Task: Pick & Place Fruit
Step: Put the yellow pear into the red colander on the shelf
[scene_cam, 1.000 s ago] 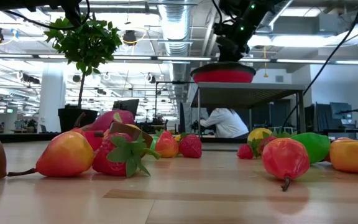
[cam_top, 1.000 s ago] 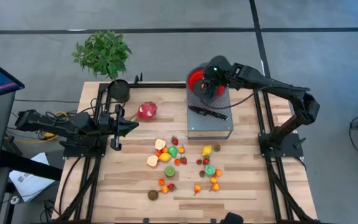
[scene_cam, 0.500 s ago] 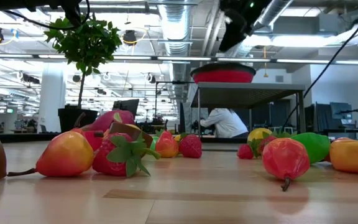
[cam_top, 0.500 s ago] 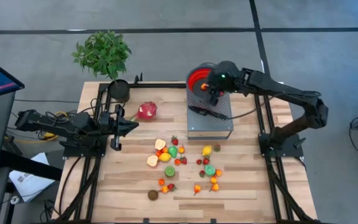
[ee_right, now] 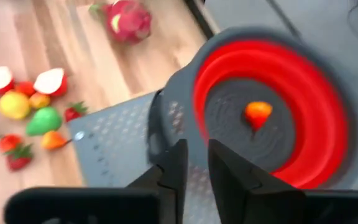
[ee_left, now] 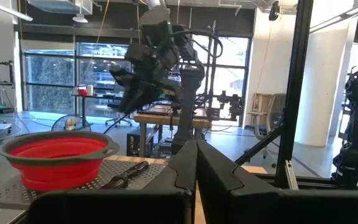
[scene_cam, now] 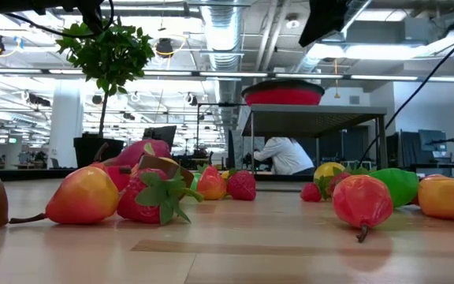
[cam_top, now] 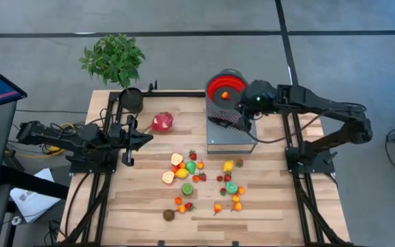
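Right gripper (ee_right: pixel 192 163) is hovering just beside the red bowl (cam_top: pixel 225 88) with nothing in it, fingers nearly together. One orange fruit (ee_right: pixel 257 113) is sitting in the bowl. The other fruits (cam_top: pixel 201 178) are lying on the table (cam_top: pixel 266 199), dragon fruit (cam_top: pixel 162 122) too. Left gripper (ee_left: pixel 196 163) is parked shut, far left.

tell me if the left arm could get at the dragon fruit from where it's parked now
Probably yes. The dragon fruit lies on bare table just past the shut left gripper, nothing between them. The right gripper is away over the platform.
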Controlling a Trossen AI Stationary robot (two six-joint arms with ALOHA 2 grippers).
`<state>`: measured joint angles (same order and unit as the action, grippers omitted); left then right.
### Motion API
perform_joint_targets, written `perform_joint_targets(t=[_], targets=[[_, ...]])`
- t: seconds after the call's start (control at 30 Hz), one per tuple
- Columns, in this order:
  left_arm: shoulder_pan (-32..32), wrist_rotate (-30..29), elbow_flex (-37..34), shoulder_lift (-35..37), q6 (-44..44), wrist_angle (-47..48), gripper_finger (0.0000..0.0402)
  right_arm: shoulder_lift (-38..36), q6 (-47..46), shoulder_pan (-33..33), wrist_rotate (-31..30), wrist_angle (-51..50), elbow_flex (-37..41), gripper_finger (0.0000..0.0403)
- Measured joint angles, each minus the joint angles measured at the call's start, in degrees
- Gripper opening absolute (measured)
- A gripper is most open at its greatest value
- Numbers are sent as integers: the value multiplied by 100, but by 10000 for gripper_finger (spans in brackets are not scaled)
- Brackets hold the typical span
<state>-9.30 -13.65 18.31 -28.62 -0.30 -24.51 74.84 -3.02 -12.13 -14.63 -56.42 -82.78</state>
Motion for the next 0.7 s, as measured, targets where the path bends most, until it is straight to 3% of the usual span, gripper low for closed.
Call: perform_joint_targets(t=[0.17,0.7], targets=[[0,0,0,2,2,0,3,1,-221,391,-2,-178,9,6],[0,0,0,2,2,4,3,-128,-939,2253,-267,-142,56,2]])
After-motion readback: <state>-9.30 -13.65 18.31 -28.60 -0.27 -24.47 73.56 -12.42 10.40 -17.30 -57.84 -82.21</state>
